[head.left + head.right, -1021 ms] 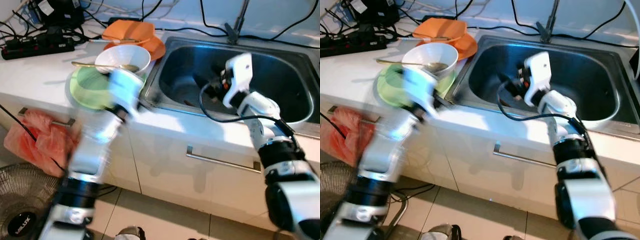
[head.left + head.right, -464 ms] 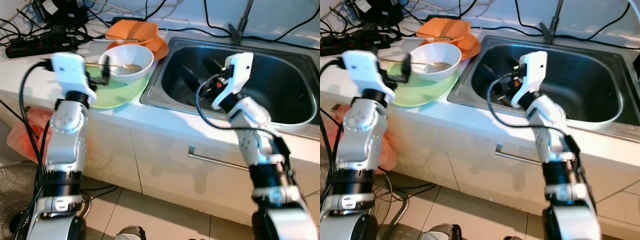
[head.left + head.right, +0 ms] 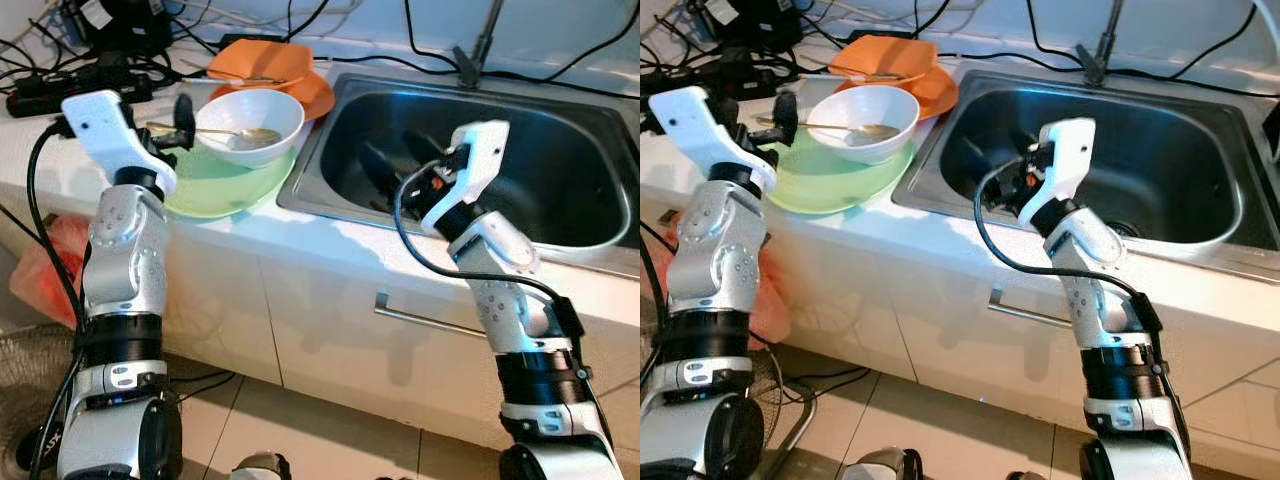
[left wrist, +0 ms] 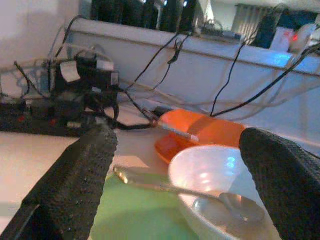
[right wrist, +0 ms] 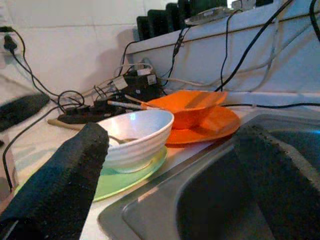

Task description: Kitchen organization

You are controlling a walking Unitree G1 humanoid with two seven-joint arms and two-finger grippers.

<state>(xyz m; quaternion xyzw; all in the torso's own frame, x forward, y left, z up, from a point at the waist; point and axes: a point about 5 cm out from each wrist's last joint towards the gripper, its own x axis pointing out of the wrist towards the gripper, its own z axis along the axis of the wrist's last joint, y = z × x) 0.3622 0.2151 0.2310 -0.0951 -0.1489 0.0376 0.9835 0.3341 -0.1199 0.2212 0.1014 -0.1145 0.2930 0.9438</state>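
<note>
You are near the start here, as far as the counter tells: nothing looks sorted yet. The white bowl [image 3: 249,124] sits on the green plate [image 3: 225,185] beside the sink [image 3: 590,235], with a spoon [image 3: 232,133] lying across the bowl, its handle sticking out toward your left arm. Behind them the orange bowl [image 3: 259,62] rests on the orange plate [image 3: 312,97], with what looks like a thin utensil across it, too small to name. Past that lies a tangle of cables and a power strip [image 3: 40,97].

Your left gripper [image 3: 180,122] hovers over the counter just beside the spoon handle and the green plate's edge. In its wrist view the fingers [image 4: 75,185] stand wide apart with the white bowl and spoon framed between them, holding nothing. Your right gripper [image 3: 405,160] hangs over the sink basin; its wrist view looks across the sink rim toward the dishes, fingers [image 5: 62,185] spread and empty.

So every dish is still stacked on the counter and the basin looks bare apart from a dark scrap or two I cannot identify. My guess is the spoon or white bowl comes first, since your left gripper is lined up on them. Everything remains: both bowls, both plates and the spoon.
</note>
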